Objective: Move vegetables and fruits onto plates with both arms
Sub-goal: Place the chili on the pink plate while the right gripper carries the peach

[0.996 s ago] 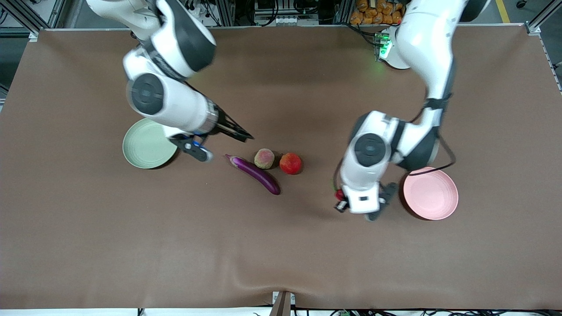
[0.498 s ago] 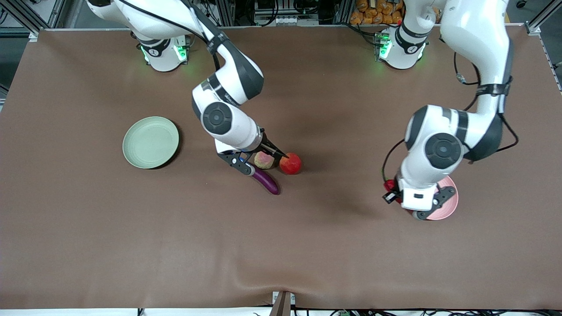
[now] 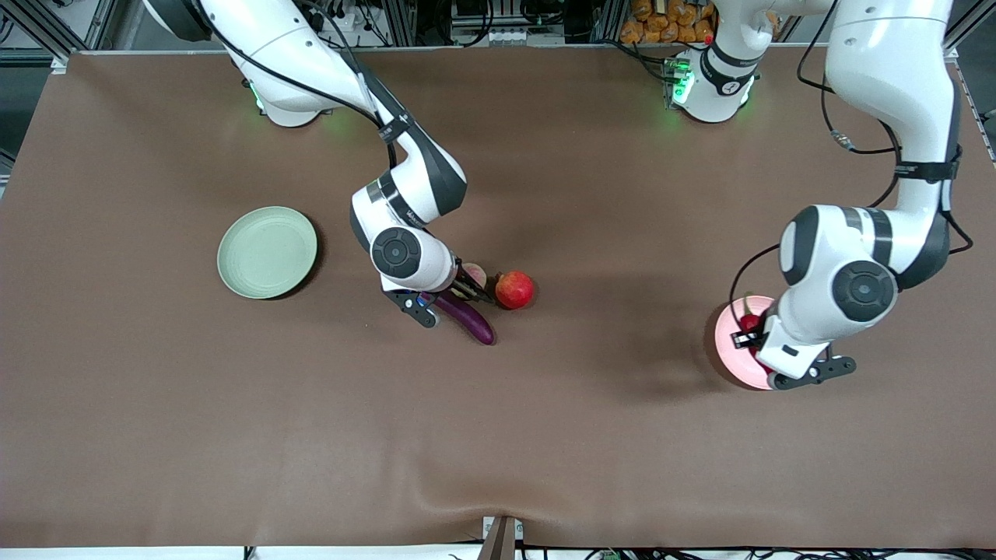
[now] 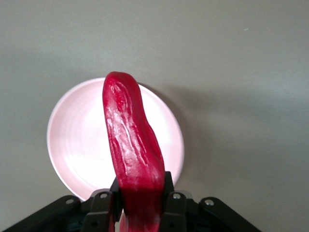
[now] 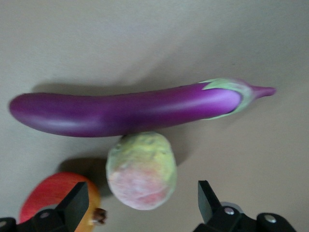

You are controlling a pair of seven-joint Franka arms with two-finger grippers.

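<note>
Purple eggplant (image 5: 125,113) touching mottled fruit (image 5: 141,171), beside red fruit (image 3: 514,289)

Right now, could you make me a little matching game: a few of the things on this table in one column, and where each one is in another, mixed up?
Things
1. red chili pepper
2. pale green plate
3. mottled pink-and-green fruit
4. eggplant

Places
A. on the table between the open fingers of the right gripper
B. held in the shut left gripper, over the pale pink plate
C. lying against the mottled fruit
D. bare, toward the right arm's end of the table

Pairs: 1-B, 2-D, 3-A, 4-C
</note>
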